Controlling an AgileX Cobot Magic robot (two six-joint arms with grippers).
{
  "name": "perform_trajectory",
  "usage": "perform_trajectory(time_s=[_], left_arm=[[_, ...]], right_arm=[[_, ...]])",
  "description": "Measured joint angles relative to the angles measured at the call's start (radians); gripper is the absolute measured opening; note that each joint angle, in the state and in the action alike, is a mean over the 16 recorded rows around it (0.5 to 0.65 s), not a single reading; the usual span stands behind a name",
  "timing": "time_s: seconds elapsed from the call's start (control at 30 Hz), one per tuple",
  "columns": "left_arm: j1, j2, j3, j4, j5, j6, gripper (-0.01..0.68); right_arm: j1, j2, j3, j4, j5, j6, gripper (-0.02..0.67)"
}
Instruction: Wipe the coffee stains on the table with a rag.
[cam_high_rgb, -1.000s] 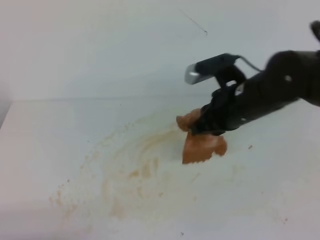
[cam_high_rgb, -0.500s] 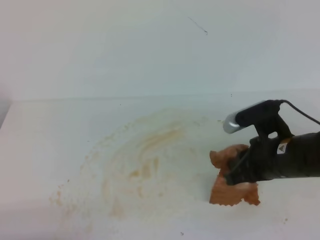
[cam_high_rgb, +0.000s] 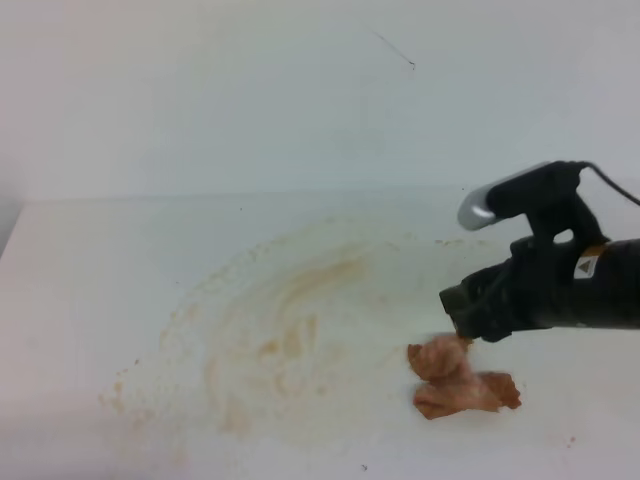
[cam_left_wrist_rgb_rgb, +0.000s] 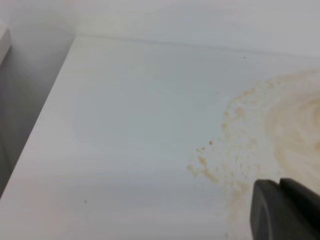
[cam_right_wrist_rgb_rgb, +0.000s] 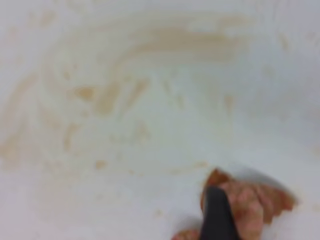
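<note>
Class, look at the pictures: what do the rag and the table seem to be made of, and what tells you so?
Rag: soft pinkish-orange cloth, probably woven fabric; it lies crumpled in limp folds. Table: smooth, glossy white surface, perhaps laminate; coffee smears sit on top.

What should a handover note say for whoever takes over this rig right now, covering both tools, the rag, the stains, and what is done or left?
Right tool: just above the rag, no longer gripping it; the frames do not show how its jaws stand.
Left tool: only a dark edge shows in the left wrist view; state cannot be told.
Rag: lying crumpled on the table, to the right of the stained patch.
Coffee stains: smeared into pale tan swirls and specks across the middle of the table.
Done: a wiping pass, judging by the smears.
Left: pick the rag up again and wipe off the remaining streaks and specks.
</note>
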Motion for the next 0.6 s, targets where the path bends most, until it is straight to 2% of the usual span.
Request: perform_trajectory(time_s=[0.1, 0.43, 0.6], left_arm=[[0.000, 0.000, 0.000, 0.000, 0.000, 0.000, -0.002], [0.000, 0.000, 0.000, 0.000, 0.000, 0.000, -0.002], [0.000, 0.000, 0.000, 0.000, 0.000, 0.000, -0.002]], right_arm=[[0.000, -0.070, -0.009, -0.002, 0.014, -0.002, 0.386], [0.000, -0.261, -0.023, -0.006, 0.042, -0.004, 0.247], [0.000, -0.279, -0.016, -0.007, 0.043, -0.004, 0.221]])
